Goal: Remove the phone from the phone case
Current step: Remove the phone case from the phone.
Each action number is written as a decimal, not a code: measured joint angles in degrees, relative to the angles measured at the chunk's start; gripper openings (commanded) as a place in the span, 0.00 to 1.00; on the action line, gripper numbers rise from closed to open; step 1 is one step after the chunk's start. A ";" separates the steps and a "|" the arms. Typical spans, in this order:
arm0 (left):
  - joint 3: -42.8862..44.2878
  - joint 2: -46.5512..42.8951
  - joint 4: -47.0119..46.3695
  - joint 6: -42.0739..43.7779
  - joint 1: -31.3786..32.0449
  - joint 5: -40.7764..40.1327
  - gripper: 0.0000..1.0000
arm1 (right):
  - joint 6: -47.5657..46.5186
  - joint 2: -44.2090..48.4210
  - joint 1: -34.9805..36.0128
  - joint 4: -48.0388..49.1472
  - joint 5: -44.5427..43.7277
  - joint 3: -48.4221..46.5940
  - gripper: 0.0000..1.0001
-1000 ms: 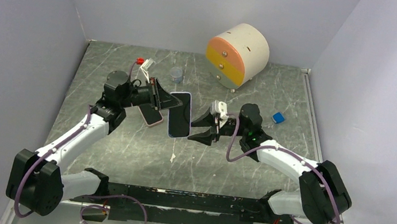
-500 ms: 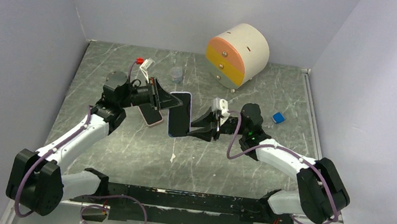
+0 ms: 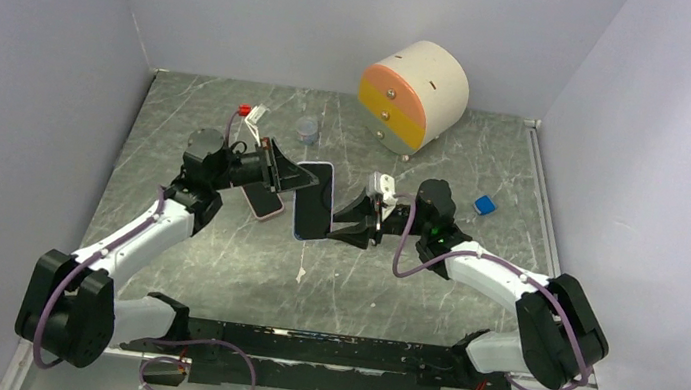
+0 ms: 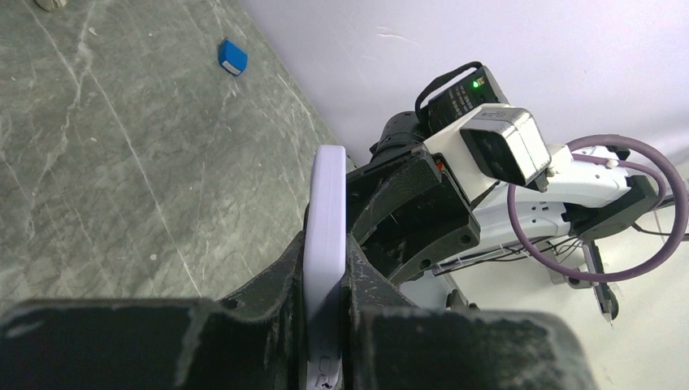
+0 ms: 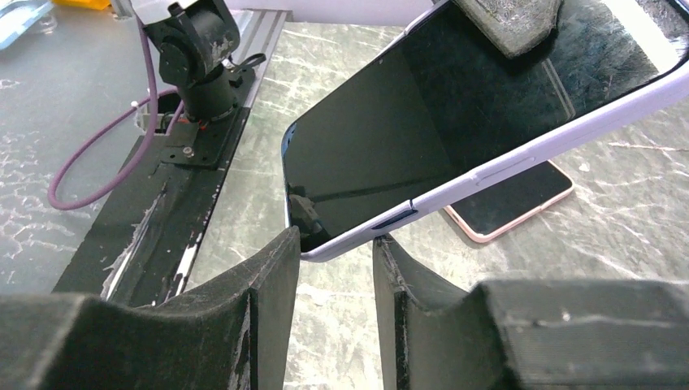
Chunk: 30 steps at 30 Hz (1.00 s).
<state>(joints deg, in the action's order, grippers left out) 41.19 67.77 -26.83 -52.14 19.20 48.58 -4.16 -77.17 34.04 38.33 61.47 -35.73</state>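
My left end effector (image 3: 289, 176) is clamped front and back on the phone case (image 4: 328, 203). It holds the phone (image 3: 313, 201) above the bench (image 3: 213, 248), to the right of a pink phone (image 3: 264, 202) lying flat. My right end effector (image 5: 337, 253) is part open, with its 2 fingers straddling the phone's near corner and not yet pinching. I judge this is the grasp before separation. Next I need to close on that corner and peel the case off. The long axis runs far-to-near, and the screen faces up.
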 measured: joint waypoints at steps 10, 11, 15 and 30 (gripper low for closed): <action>-1.97 0.00 -5.05 -1.79 -0.28 -0.52 0.02 | -0.09 -0.81 0.00 -0.02 -0.39 -0.68 0.41; -2.08 0.00 -5.57 -1.90 -0.37 -0.61 0.02 | -0.07 -0.85 0.00 -0.07 -0.50 -0.83 0.41; -2.62 -0.07 -7.10 -2.21 -0.48 -0.94 0.02 | -0.02 -0.96 0.00 -0.13 -0.85 -0.98 0.43; -4.63 -3.34 -9.49 -2.08 -0.46 -3.39 0.02 | 1.27 -1.95 0.22 -0.81 -0.81 -2.84 0.43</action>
<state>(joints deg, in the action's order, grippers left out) 36.56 64.42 -36.32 -54.22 18.74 45.19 -2.90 -79.11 34.26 37.52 60.66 -38.57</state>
